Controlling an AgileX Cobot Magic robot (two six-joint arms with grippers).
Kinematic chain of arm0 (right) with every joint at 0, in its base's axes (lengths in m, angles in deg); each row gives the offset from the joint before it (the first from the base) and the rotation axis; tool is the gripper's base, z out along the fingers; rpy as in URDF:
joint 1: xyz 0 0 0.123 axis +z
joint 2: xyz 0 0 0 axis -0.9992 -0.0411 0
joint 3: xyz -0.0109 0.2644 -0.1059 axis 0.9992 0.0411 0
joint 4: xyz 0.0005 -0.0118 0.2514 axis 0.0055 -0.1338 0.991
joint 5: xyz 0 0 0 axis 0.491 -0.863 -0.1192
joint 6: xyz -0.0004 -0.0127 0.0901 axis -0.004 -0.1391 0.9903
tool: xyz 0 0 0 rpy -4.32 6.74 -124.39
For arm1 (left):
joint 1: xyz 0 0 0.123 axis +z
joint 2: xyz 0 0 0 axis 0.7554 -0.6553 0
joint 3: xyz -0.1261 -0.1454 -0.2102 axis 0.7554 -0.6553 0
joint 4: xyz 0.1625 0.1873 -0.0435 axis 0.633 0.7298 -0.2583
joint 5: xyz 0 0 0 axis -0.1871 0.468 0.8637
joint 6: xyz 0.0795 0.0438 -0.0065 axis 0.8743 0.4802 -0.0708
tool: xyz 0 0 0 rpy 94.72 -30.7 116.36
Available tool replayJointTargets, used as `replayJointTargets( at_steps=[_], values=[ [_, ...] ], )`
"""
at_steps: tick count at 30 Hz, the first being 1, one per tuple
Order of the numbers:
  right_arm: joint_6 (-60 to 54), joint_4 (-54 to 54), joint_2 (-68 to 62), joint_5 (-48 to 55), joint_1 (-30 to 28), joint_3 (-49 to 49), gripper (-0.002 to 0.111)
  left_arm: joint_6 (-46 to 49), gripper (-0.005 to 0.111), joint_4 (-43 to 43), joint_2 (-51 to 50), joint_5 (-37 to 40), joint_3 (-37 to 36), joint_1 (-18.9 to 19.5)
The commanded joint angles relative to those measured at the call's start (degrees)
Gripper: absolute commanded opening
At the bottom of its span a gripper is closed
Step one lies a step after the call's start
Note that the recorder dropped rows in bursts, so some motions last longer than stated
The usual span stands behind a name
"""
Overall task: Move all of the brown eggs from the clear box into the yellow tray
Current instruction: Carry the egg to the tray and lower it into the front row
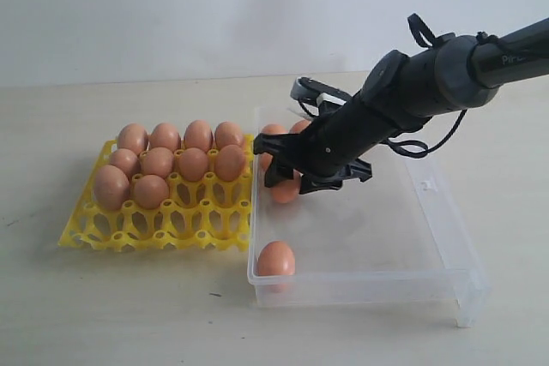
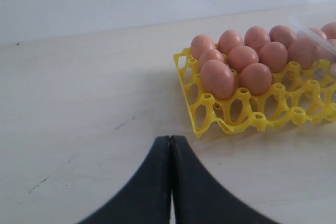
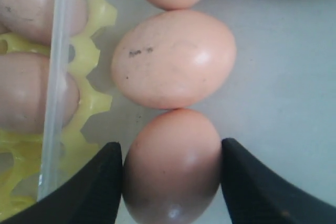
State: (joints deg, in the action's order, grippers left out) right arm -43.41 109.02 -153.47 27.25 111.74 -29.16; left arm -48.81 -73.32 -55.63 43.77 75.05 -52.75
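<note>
The yellow tray (image 1: pixel 154 231) lies left of the clear box (image 1: pixel 369 279) and holds several brown eggs (image 1: pixel 163 163) in its far rows. My right gripper (image 1: pixel 287 179) reaches down into the box by its left wall, and its two fingers press both sides of one brown egg (image 3: pixel 173 166). Two more eggs (image 3: pixel 173 59) lie in a line just beyond it. A single egg (image 1: pixel 276 259) rests in the box's near left corner. My left gripper (image 2: pixel 170 139) is shut and empty above the bare table, short of the tray (image 2: pixel 252 121); the exterior view does not show it.
The box's thin transparent wall (image 3: pixel 58 77) runs close beside the gripped egg, with the tray (image 3: pixel 89 103) right behind it. The tray's near rows of cups (image 1: pixel 171 220) are unfilled. A pale wall stands behind the table.
</note>
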Motion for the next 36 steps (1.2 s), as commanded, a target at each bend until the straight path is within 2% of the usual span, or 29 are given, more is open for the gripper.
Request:
replayJointTargets(
  at_steps=[1,6,10,16,22,28,36],
  values=[
    [-2.5,-2.6,1.0,-1.9,-0.1,-0.3,0.000,0.0,0.000,0.1,0.3,-0.4,0.2,-0.2],
    [-2.5,-6.8,6.1,-5.8,0.2,0.0,0.000,0.0,0.000,0.1,0.3,-0.4,0.2,-0.2],
    [-2.5,-9.7,13.2,-14.4,2.7,4.3,0.000,0.0,0.000,0.1,0.3,-0.4,0.2,-0.2],
    [-2.5,-14.4,22.0,-34.4,13.8,14.4,0.000,0.0,0.000,0.1,0.3,-0.4,0.2,-0.2],
    [-2.5,-19.1,17.5,-42.0,22.1,14.4,0.000,0.0,0.000,0.1,0.3,-0.4,0.2,-0.2],
    [-2.2,-19.2,9.4,-42.2,23.8,8.5,0.000,0.0,0.000,0.1,0.3,-0.4,0.2,-0.2],
    [-1.4,-19.1,1.1,-36.2,23.9,-0.3,0.000,0.0,0.000,0.1,0.3,-0.4,0.2,-0.2]
  ],
)
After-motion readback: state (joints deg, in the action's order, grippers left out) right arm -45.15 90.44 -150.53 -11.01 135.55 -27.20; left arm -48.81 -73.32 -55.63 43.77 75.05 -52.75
